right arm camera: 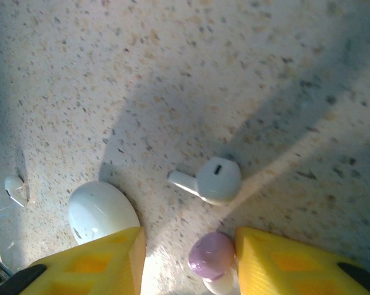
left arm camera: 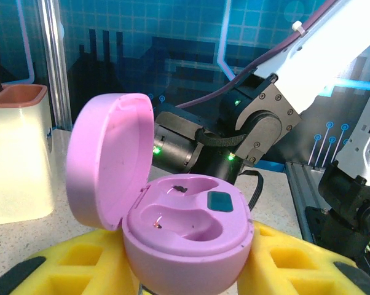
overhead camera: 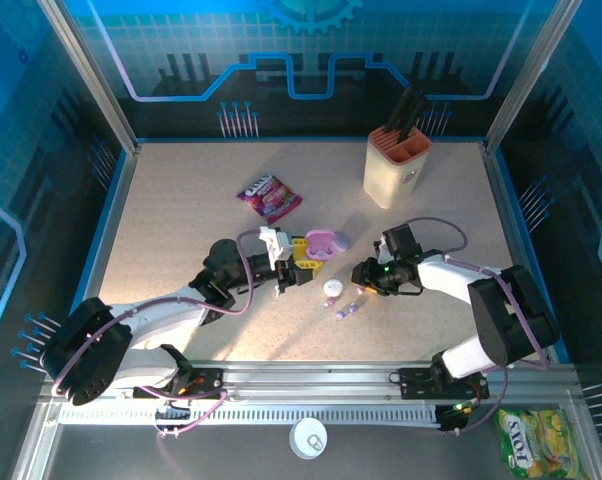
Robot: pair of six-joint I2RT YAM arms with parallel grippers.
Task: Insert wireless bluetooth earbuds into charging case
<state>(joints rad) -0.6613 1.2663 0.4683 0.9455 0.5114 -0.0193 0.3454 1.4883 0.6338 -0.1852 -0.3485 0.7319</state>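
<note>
My left gripper [overhead camera: 303, 258] is shut on the pink charging case [left arm camera: 185, 233], its yellow foam fingers [left arm camera: 56, 270] pressing both sides. The lid [left arm camera: 108, 163] stands open and both wells are empty. In the top view the case [overhead camera: 326, 242] sits mid-table. My right gripper [right arm camera: 188, 264] is low over the table, jaws apart. A lilac earbud [right arm camera: 211, 255] lies between them, touching the right finger [right arm camera: 283, 264] and apart from the left one. A white earbud [right arm camera: 212, 180] lies just beyond. The earbuds [overhead camera: 347, 308] lie in front of the right gripper [overhead camera: 361, 277].
A white oval case [right arm camera: 102, 212] lies beside my right gripper's left finger, also in the top view [overhead camera: 332, 289]. A beige holder with dark utensils [overhead camera: 398, 170] stands at the back right. A purple snack packet [overhead camera: 269, 195] lies behind the left gripper.
</note>
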